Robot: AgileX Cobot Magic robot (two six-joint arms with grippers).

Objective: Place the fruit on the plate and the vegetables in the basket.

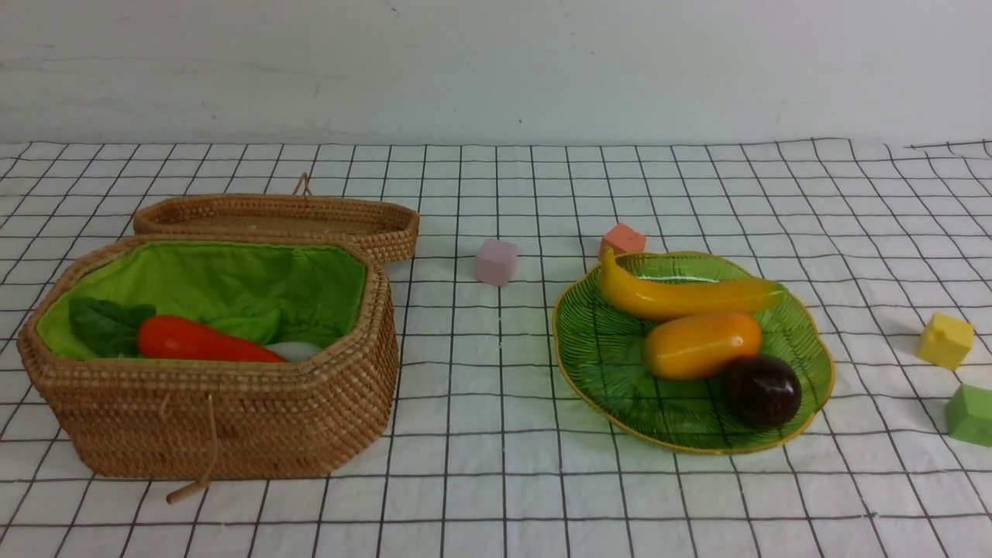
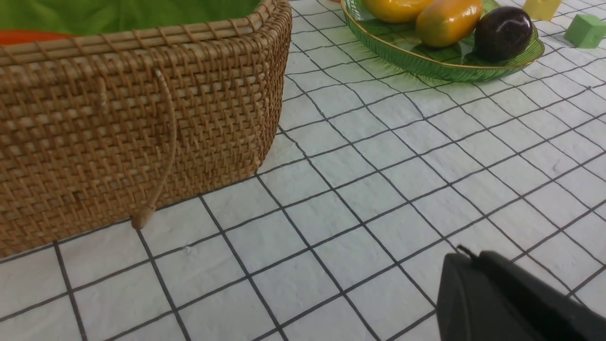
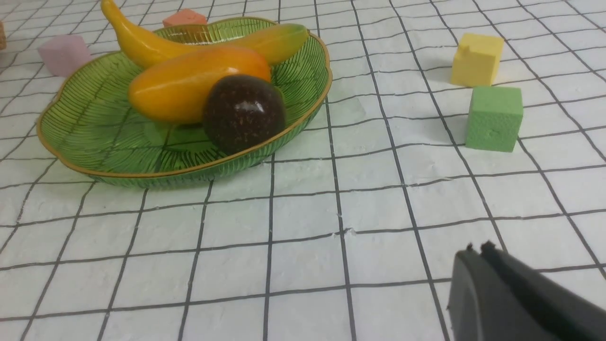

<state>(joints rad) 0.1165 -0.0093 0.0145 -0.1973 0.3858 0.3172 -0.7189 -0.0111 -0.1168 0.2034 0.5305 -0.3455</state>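
The green leaf-shaped plate lies right of centre and carries a yellow banana, an orange-yellow mango and a dark purple mangosteen. On the left, the green-lined woven basket holds an orange carrot, green leaves and a bit of white radish. Neither arm shows in the front view. My left gripper hangs shut and empty over bare cloth near the basket. Short of the plate, my right gripper is shut too, holding nothing.
The flat woven lid lies behind the basket. Small cubes dot the checked cloth: pink, salmon behind the plate, yellow and green at the right edge. A white wall closes the far side.
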